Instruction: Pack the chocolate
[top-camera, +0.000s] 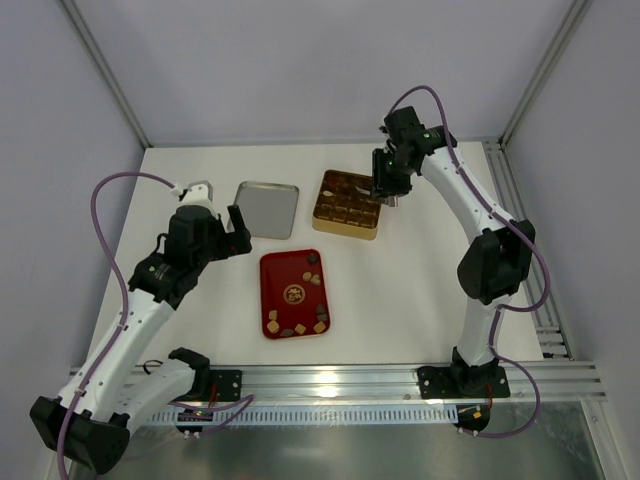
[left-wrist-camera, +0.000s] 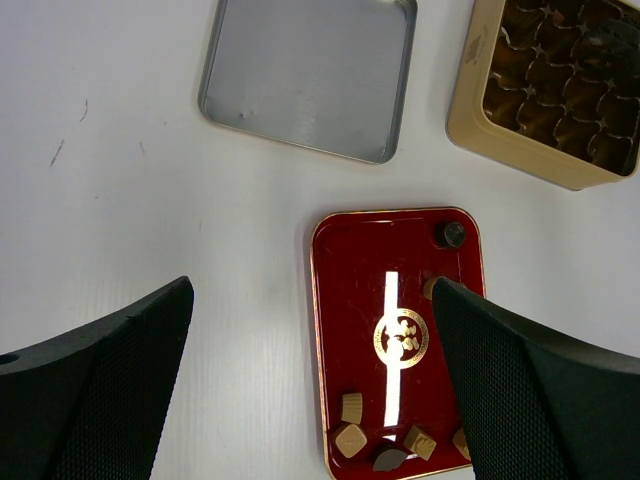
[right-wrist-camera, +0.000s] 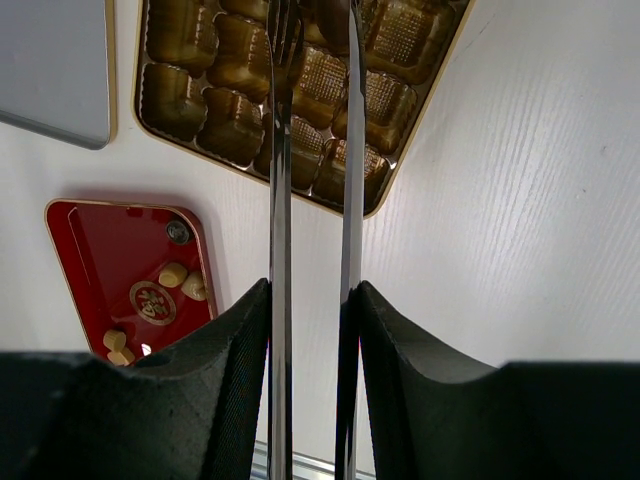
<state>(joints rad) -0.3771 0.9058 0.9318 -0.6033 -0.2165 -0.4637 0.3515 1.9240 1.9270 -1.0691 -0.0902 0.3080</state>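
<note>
The chocolate (top-camera: 300, 327) lies as small tan and dark pieces on a flat red tray (top-camera: 285, 268). In the left wrist view tan cubes (left-wrist-camera: 351, 407) crowd the tray's (left-wrist-camera: 350, 290) near end and a dark piece (left-wrist-camera: 450, 234) sits in a far corner. My right gripper (top-camera: 386, 183) (right-wrist-camera: 312, 290) is shut on metal tongs (right-wrist-camera: 280, 200), whose blades reach over the gold tin (top-camera: 345, 230) (right-wrist-camera: 420, 112). The blades stand slightly apart, and I cannot tell whether anything is between their tips. My left gripper (top-camera: 218, 205) (left-wrist-camera: 312, 290) hangs open to the left of the tray, holding nothing.
A silver lid (top-camera: 267, 209) (left-wrist-camera: 310, 75) lies upside down left of the tin. The tin's gold compartments (left-wrist-camera: 560, 80) look mostly unfilled. An aluminium rail (top-camera: 330, 380) runs along the table's near edge, and frame posts stand at the back corners.
</note>
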